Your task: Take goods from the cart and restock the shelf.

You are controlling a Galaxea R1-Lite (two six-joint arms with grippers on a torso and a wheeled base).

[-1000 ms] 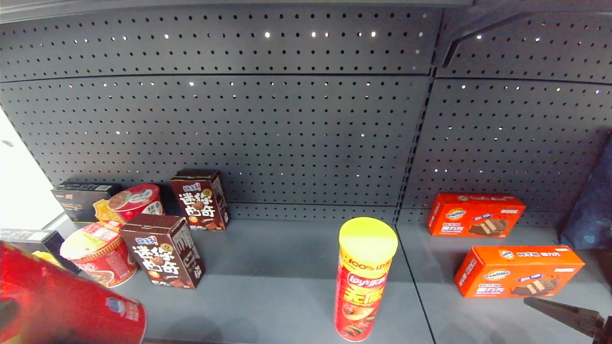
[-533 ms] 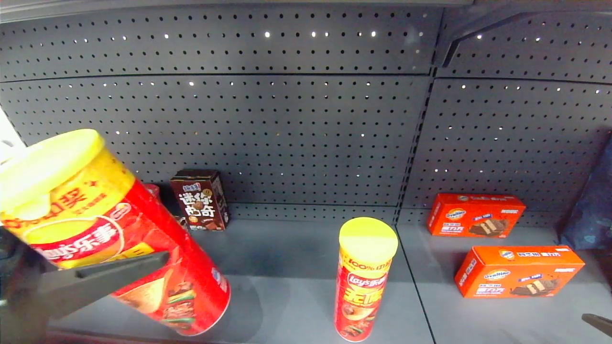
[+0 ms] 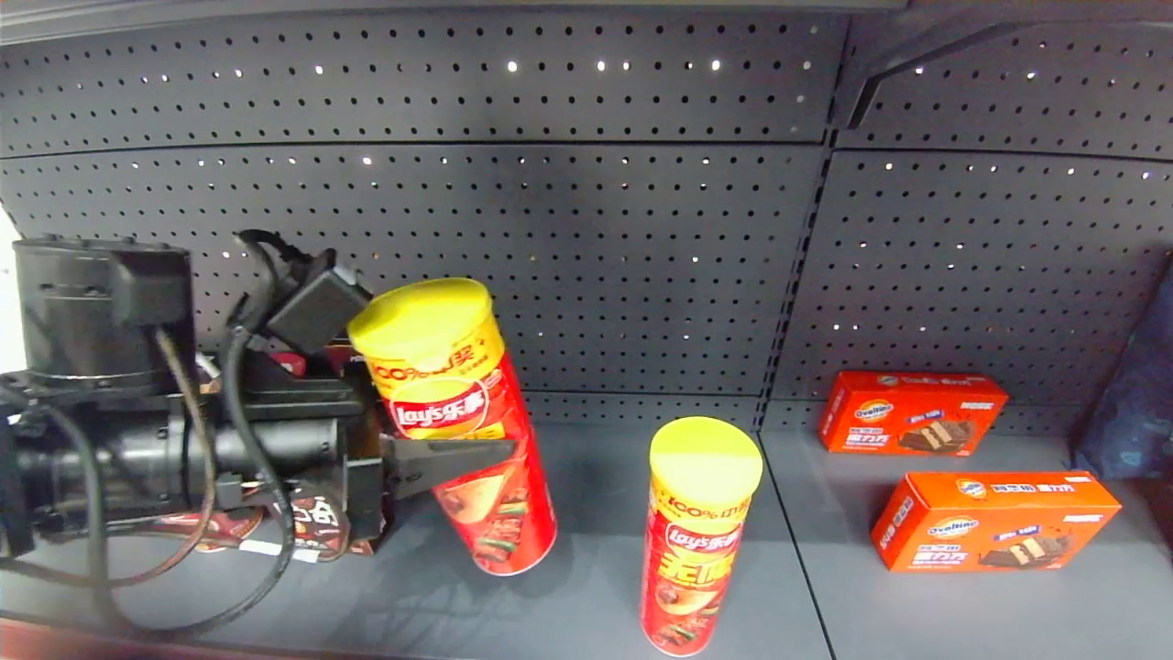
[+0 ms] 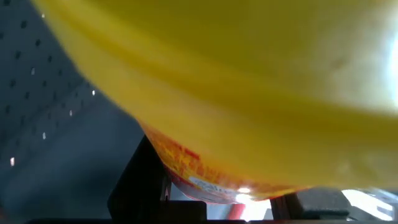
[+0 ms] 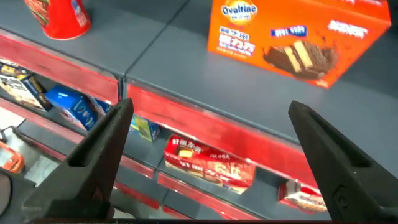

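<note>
Over the left half of the shelf [image 3: 586, 610], the left pincer [image 3: 454, 454] pinches a chip can [image 3: 431, 362] around its middle. The can is tilted, its yellow lid leaning toward the arm and its base low by the shelf floor; whether it touches, I cannot tell. A second chip can [image 3: 701, 536] stands upright near it. To set it down well, I judge the can should be righted first, lowered until its base sits flat, and let go only then, clear of its neighbour. The right pincer [image 5: 210, 107] hangs spread by the shelf's front edge, near an orange box [image 5: 292, 40].
</note>
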